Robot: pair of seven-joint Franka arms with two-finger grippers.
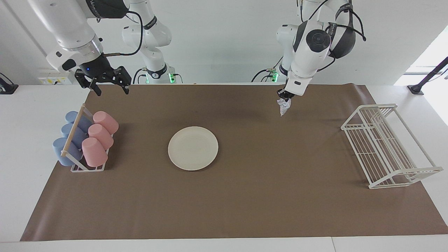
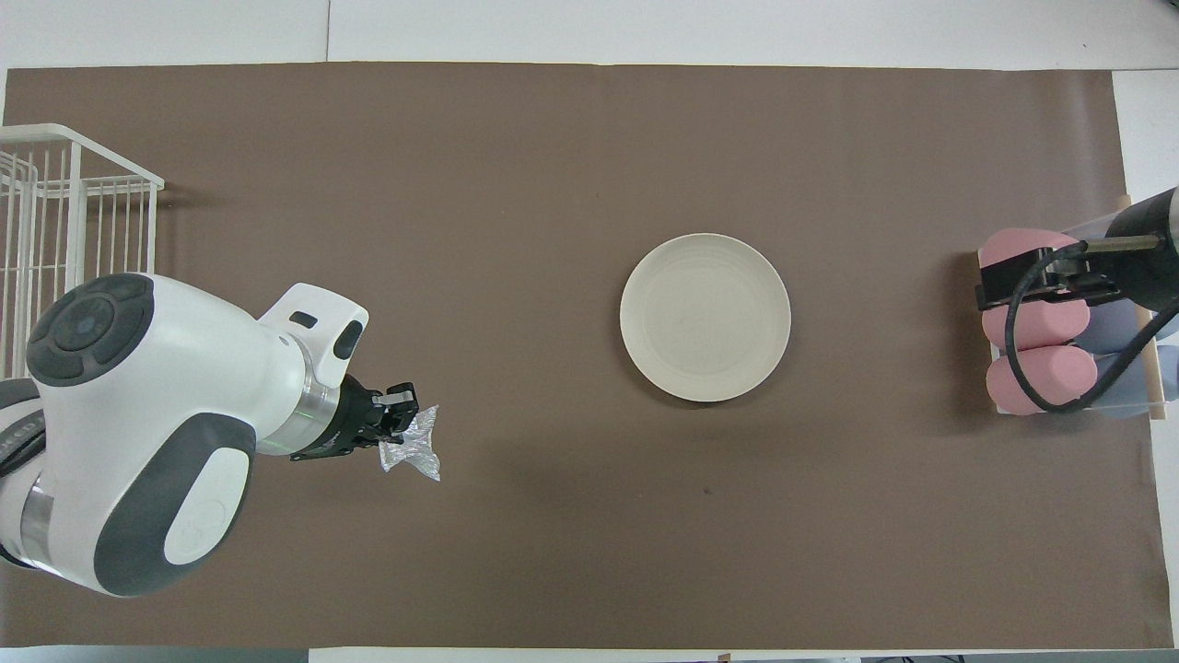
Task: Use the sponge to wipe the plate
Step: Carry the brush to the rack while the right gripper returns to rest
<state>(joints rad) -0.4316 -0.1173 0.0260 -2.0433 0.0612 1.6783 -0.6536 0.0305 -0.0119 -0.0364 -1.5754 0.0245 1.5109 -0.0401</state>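
A brown mat [image 1: 224, 196] covers the table. A wire rack [image 1: 388, 147] stands at the left arm's end and a cup holder [image 1: 85, 140] at the right arm's end. The plate [image 1: 193, 148] lies bare mid-mat. The left gripper [image 1: 284, 96], raised over the mat, pinches the dangling sponge [image 1: 284, 106]. The right gripper [image 1: 106, 85] waits above the cups, fingers spread, empty. Carrying is under way; next, lower the sponge onto the plate.

white wall [image 1: 224, 42] | white table [image 1: 21, 140] | brown mat [image 1: 245, 196] | bright window [image 1: 432, 52]
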